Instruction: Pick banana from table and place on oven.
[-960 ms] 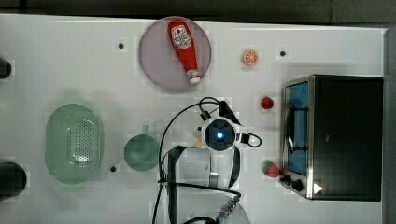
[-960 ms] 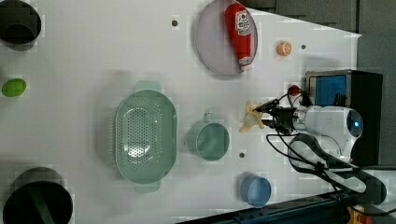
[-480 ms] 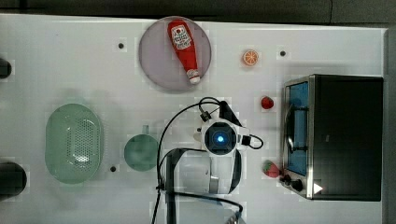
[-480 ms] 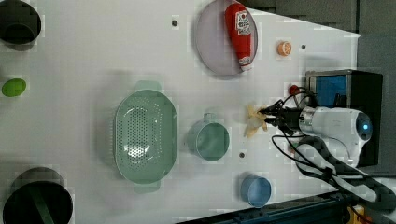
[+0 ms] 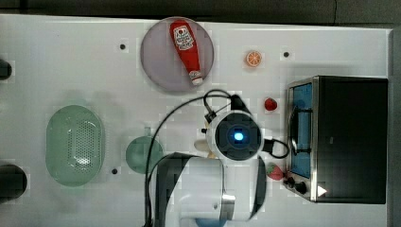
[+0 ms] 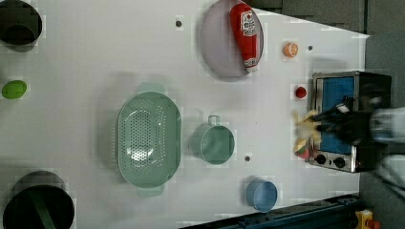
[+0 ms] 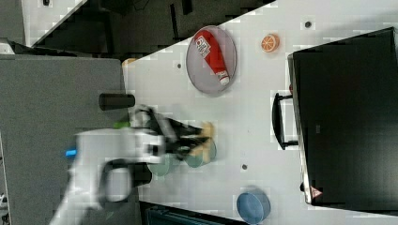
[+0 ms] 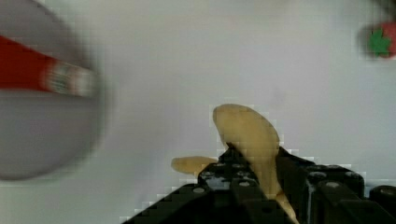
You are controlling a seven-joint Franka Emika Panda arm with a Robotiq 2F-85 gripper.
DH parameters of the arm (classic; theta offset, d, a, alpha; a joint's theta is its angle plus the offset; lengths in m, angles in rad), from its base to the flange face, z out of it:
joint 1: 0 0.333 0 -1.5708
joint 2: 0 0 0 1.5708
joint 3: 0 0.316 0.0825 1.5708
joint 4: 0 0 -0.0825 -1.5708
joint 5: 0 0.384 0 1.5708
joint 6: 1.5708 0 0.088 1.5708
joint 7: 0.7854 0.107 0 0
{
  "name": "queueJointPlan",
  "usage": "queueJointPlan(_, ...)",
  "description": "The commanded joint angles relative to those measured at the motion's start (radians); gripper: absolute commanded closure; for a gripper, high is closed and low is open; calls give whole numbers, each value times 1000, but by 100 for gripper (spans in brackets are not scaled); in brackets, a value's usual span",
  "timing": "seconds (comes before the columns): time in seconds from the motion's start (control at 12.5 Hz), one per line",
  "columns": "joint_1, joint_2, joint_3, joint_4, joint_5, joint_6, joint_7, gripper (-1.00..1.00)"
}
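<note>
The pale banana (image 8: 246, 133) sits between my black fingers (image 8: 294, 170), with one peel flap (image 8: 191, 163) sticking out sideways. My gripper (image 8: 254, 168) is shut on it, above the white table (image 8: 187, 60). In the left view the banana (image 6: 305, 130) hangs just in front of the oven (image 6: 334, 90) door, with the gripper (image 6: 328, 127) blurred behind it. In the right view the banana (image 7: 206, 136) is held over the table, well apart from the oven (image 7: 347, 117). In the top view my wrist (image 5: 236, 137) covers most of the banana (image 5: 202, 145), to the left of the oven (image 5: 352, 137).
A ketchup bottle (image 5: 185, 47) lies on a grey plate (image 5: 158, 71). An orange slice (image 5: 254, 58) and two strawberries (image 5: 270, 104) (image 5: 274, 171) lie near the oven. A green colander (image 5: 74, 144), a green cup (image 5: 142, 155) and a blue cup (image 6: 261, 194) stand on the table.
My jaws have drawn in on the banana. The arm has carried it off the table and almost straight up, rightward in the left view.
</note>
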Motion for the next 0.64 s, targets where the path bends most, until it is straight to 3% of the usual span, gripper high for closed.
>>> queueJointPlan(0.08, 17, -72, 5, 163, 7, -175, 16, 48)
queueJointPlan(0.24, 10, -71, -10, 261, 6, -316, 16, 48)
queueJointPlan(0.48, -12, -41, -86, 389, 0, -391, -19, 48)
queueJointPlan(0.64, -22, 7, -166, 453, -26, -398, -182, 48)
